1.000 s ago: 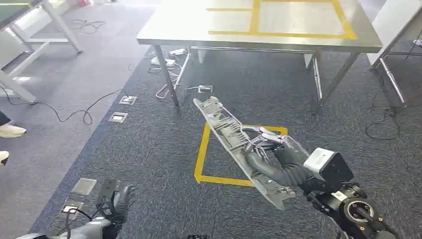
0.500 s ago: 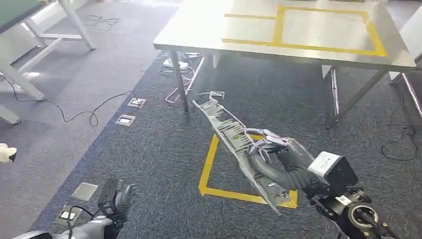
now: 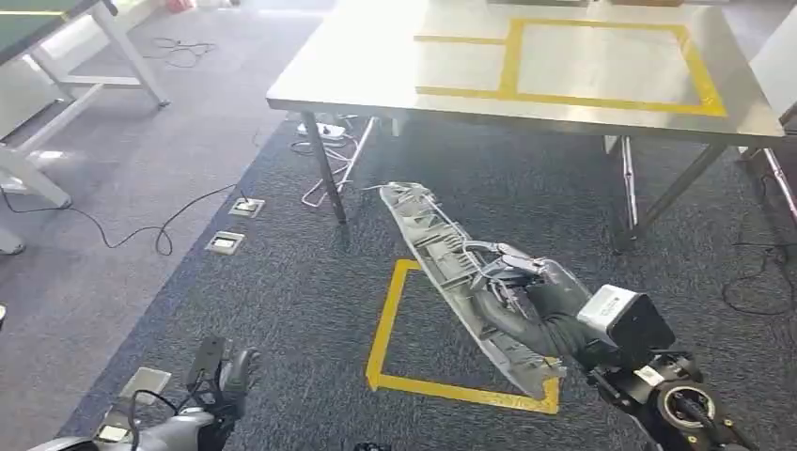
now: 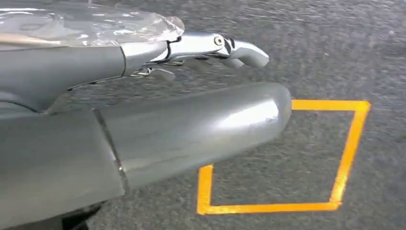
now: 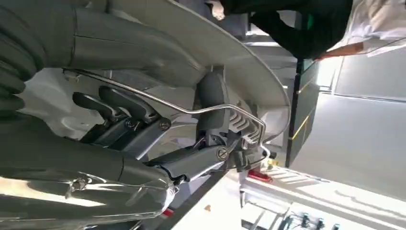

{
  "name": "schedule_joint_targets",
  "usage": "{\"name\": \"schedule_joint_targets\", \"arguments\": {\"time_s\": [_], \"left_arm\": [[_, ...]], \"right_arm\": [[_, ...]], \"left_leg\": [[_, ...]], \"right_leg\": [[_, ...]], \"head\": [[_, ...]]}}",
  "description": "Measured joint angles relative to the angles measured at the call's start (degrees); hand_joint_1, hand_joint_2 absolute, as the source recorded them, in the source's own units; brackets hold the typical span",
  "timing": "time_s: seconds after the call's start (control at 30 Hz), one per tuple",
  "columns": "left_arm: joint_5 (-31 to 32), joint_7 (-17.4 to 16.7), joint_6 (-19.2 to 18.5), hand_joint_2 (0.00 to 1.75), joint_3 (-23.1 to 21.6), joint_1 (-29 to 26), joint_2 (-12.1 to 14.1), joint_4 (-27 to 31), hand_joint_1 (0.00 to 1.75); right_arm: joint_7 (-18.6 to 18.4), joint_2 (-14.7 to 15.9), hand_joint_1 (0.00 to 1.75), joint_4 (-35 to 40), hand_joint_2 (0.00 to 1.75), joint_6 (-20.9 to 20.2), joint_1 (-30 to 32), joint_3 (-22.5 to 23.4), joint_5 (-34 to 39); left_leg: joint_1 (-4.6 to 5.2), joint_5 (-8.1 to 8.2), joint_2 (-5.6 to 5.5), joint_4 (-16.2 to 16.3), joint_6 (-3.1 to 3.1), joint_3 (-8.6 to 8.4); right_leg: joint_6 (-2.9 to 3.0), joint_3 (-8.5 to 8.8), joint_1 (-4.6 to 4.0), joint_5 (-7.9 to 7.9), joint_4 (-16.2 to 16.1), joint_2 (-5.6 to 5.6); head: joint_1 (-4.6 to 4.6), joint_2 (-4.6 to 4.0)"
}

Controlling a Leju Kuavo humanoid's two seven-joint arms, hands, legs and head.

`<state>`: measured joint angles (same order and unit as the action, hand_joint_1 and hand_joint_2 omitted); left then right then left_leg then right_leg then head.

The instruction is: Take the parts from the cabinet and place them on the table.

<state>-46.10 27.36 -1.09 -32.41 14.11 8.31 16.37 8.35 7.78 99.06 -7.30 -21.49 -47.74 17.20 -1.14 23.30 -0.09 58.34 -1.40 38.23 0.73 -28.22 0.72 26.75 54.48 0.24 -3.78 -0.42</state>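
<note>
Grey, long, ribbed plastic part (image 3: 458, 278) slants above dark carpet, gripped near its middle by the robot's right hand (image 3: 526, 303), fingers wrapped around it. Ahead stands a steel table (image 3: 376, 56) marked with yellow tape. The left hand (image 3: 226, 376) hangs low, holding nothing, fingers loosely apart.

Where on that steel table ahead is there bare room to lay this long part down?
The steel table looks bare except along its far edge. The large yellow-taped rectangle is open, as is the smaller taped area left of it. The long grey plastic part is in the right hand, above the carpet.
</note>
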Motion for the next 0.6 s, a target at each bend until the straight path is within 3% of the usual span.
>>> {"name": "schedule_joint_targets", "arguments": {"time_s": [0.03, 0.07, 0.1, 0.17, 0.23, 0.27, 0.33, 0.37, 0.4, 0.43, 0.47, 0.5, 0.53, 0.57, 0.6], "left_arm": [[0.0, 0.0, 0.0, 0.0, 0.0, -0.06, -0.05, 0.0, 0.0], [-0.04, -0.15, 0.0, 0.0, -0.02, 0.07, -0.04, 0.0, 0.0], [-0.07, -0.13, 0.0, 0.0, 0.0, 0.07, -0.04, 0.0, 0.0], [-0.07, -0.11, 0.0, 0.0, -0.02, 0.25, -0.13, 0.0, 0.0], [-0.07, -0.07, 0.0, 0.0, -0.02, 0.28, -0.13, 0.0, 0.0], [-0.09, -0.04, 0.0, 0.0, -0.02, 0.29, -0.13, 0.0, 0.0], [-0.09, 0.0, 0.0, 0.0, -0.02, 0.25, -0.11, 0.0, 0.0], [-0.11, 0.0, 0.0, 0.0, -0.02, 0.22, -0.13, 0.0, 0.0], [-0.11, 0.04, 0.0, 0.0, -0.02, 0.22, -0.13, 0.0, 0.0], [-0.11, 0.09, 0.0, 0.0, -0.02, 0.22, -0.13, 0.0, 0.0], [-0.11, 0.09, 0.0, 0.0, -0.02, 0.23, -0.18, 0.0, 0.0], [-0.11, 0.13, -0.04, 0.0, -0.02, 0.23, -0.26, 0.0, 0.0], [-0.13, 0.2, -0.04, 0.0, -0.02, 0.06, -0.39, -0.02, 0.0], [-0.13, 0.24, -0.04, 0.0, 0.0, 0.36, -0.59, -0.04, 0.0], [-0.22, 0.28, -0.04, 0.0, -0.02, 0.51, -0.35, -0.02, 0.0]], "right_arm": [[0.0, 0.0, 1.75, 0.0, 1.75, -0.02, -0.04, 0.0, 0.0], [0.02, 0.0, 1.75, 0.07, 1.75, -0.04, 0.04, 0.02, 0.0], [-0.02, 0.0, 1.75, 0.06, 1.75, -0.07, -0.02, 0.02, -0.09], [-0.02, 0.0, 1.75, 0.24, 1.75, -0.07, -0.08, 0.11, -0.11], [-0.09, 0.0, 1.75, 0.37, 1.75, -0.09, -0.1, 0.11, -0.13], [-0.09, 0.0, 1.75, 0.37, 1.75, -0.07, -0.13, 0.13, -0.13], [-0.13, 0.0, 1.75, 0.35, 1.75, -0.07, -0.07, 0.13, -0.13], [-0.17, 0.0, 1.75, 0.35, 1.75, -0.04, -0.05, 0.13, -0.13], [-0.22, 0.0, 1.75, 0.37, 1.75, -0.04, -0.06, 0.11, -0.13], [-0.26, 0.0, 1.75, 0.37, 1.75, 0.02, -0.08, 0.11, -0.13], [-0.33, 0.0, 1.75, 0.37, 1.75, 0.13, -0.1, 0.13, -0.13], [-0.33, 0.0, 1.75, 0.37, 1.75, 0.41, -0.14, 0.13, -0.13], [-0.33, 0.0, 1.75, 0.35, 1.75, 0.74, -0.2, 0.2, -0.13], [-0.26, 0.0, 1.75, 0.39, 1.75, 1.16, -0.25, 0.35, -0.09], [-0.31, 0.0, 1.75, 0.46, 1.75, 1.53, -0.27, 0.53, -0.04]], "left_leg": [[0.15, -3.46, 0.55, -3.51, 0.06, -0.45], [0.33, -2.39, 0.57, -3.09, 0.75, -0.76], [0.55, -3.25, 0.27, -3.07, 1.11, -0.8], [0.4, -2.57, 0.14, -3.32, 1.95, -1.38], [0.4, -1.86, -0.05, -3.45, 2.73, -2.57], [0.53, -1.37, -0.07, -3.45, 2.95, -3.1], [0.81, -0.25, -0.13, -3.45, 3.33, -4.25], [1.0, 0.4, -0.26, -3.45, 3.43, -5.08], [1.18, 1.03, -0.4, -3.45, 3.51, -5.96], [1.32, 1.78, -0.54, -3.45, 3.56, -7.04], [1.47, 2.54, -0.66, -3.45, 3.57, -8.18], [1.61, 3.26, -0.7, -3.51, 3.53, -9.24], [1.57, 3.94, -0.73, -3.73, 3.49, -9.59], [1.91, 4.54, -0.89, -3.19, 3.11, -10.17], [1.86, 4.73, -1.05, -3.41, 2.76, -9.93]], "right_leg": [[-0.41, 0.82, -0.22, 0.7, 0.38, 0.13], [-0.81, 0.5, -0.35, 1.33, 0.21, 0.27], [-1.21, 0.78, -0.32, 1.68, -0.01, 0.11], [-1.88, 1.27, -0.21, 1.6, 0.46, 0.11], [-2.09, -1.1, -0.05, 2.17, 5.05, -0.02], [-2.15, -3.52, -0.05, 3.3, 9.64, -0.01], [-2.27, -8.79, -0.22, 7.02, 17.52, 0.01], [-2.25, -10.65, -0.22, 8.78, 19.18, 0.01], [-2.1, -11.22, -0.25, 8.92, 18.5, 0.0], [-1.77, -10.92, -0.35, 7.55, 15.87, 0.0], [-1.3, -10.05, -0.58, 4.4, 11.77, 0.02], [-0.73, -9.09, -0.84, 0.15, 7.31, 0.05], [0.05, -8.5, -1.17, -5.22, 3.25, 0.11], [0.15, -9.06, -1.59, -6.02, 1.28, 0.24], [0.25, -7.88, -1.45, -6.26, 1.35, 0.0]], "head": [[-0.11, 0.0], [-0.15, 0.0], [0.24, 0.0], [0.22, 0.0], [0.55, 0.0], [0.74, 0.0], [0.79, 0.0], [0.83, 0.0], [0.83, 0.0], [0.87, 0.0], [0.96, 0.0], [1.05, 0.0], [1.26, 0.0], [1.17, 0.0], [1.14, 0.0]]}}
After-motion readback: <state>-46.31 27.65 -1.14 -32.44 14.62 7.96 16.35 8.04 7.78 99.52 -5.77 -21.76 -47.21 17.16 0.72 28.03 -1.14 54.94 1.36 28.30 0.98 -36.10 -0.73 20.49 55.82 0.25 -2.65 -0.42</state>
